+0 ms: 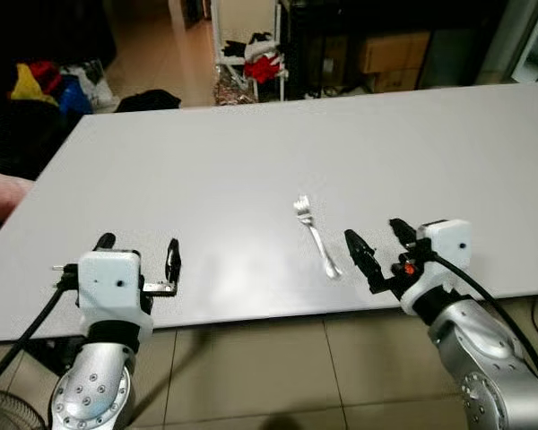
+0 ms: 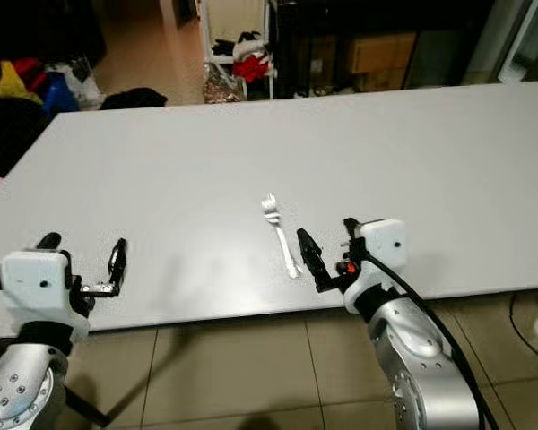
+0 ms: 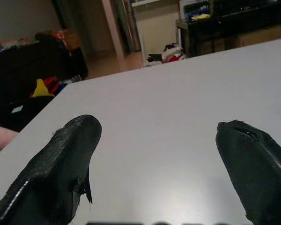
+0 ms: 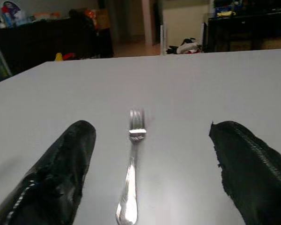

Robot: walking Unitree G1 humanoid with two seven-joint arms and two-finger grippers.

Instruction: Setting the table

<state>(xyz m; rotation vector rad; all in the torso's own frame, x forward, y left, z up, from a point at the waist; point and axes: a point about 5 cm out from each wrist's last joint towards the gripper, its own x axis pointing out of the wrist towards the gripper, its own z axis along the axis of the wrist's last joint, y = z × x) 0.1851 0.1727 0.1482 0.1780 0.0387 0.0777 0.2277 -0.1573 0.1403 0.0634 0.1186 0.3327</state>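
A silver fork (image 1: 316, 236) lies on the white table (image 1: 341, 152) near its front edge, tines pointing away from me. My right gripper (image 1: 377, 244) hovers open just to the right of the fork's handle, above the table edge. In the right wrist view the fork (image 4: 132, 168) lies between and ahead of the two black fingers (image 4: 61, 173), untouched. My left gripper (image 1: 136, 254) stands open at the front left of the table with nothing between its fingers (image 3: 61, 168).
A person's arm (image 1: 2, 193) rests at the table's left edge. Beyond the far edge are a rack with clothes (image 1: 255, 58), dark furniture and cardboard boxes (image 1: 390, 54). Tiled floor (image 1: 251, 367) lies below the front edge.
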